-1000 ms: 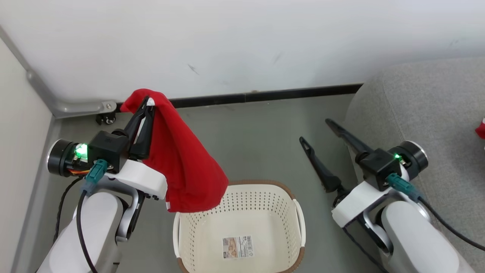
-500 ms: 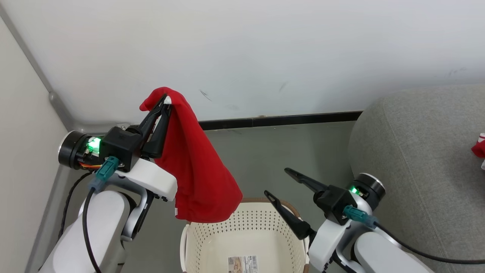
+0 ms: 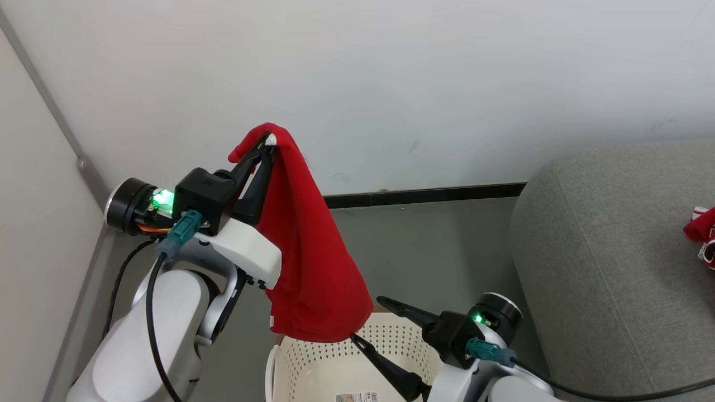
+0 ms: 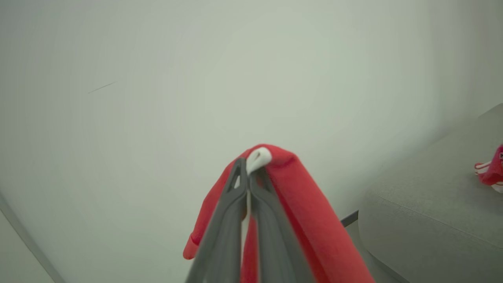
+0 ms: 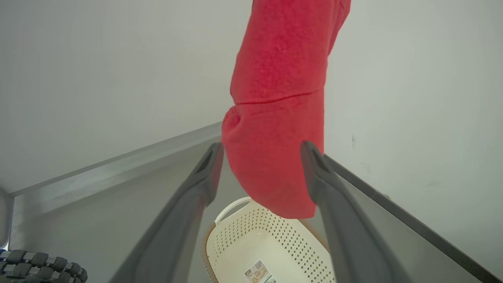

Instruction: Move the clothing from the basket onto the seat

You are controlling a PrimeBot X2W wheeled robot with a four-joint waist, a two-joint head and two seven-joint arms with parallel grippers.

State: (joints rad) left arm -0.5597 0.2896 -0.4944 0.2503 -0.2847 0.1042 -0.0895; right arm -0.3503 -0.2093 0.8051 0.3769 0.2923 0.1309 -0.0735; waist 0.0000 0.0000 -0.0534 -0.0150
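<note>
My left gripper (image 3: 269, 139) is shut on the top of a bright red garment (image 3: 310, 245), which hangs from it above the cream-white basket (image 3: 313, 368). The same clothing (image 4: 302, 204) drapes over the shut fingers in the left wrist view. My right gripper (image 3: 366, 320) stands open just under the garment's hanging end, its two fingers spread either side of the red cloth (image 5: 275, 165) in the right wrist view, without closing on it. The basket (image 5: 235, 251) shows only a paper label inside. Another red piece with white trim (image 3: 702, 231) lies on the grey seat (image 3: 609, 251) at the right.
A white wall with a black baseboard (image 3: 424, 195) runs behind the basket. A second wall and a metal strip (image 3: 89, 173) close the left corner. Grey floor (image 3: 435, 251) lies between basket, wall and seat.
The camera view has shifted upward. My left gripper has lifted the red garment higher above the basket. My right gripper has swung left, from beside the seat to under the garment's lower end.
</note>
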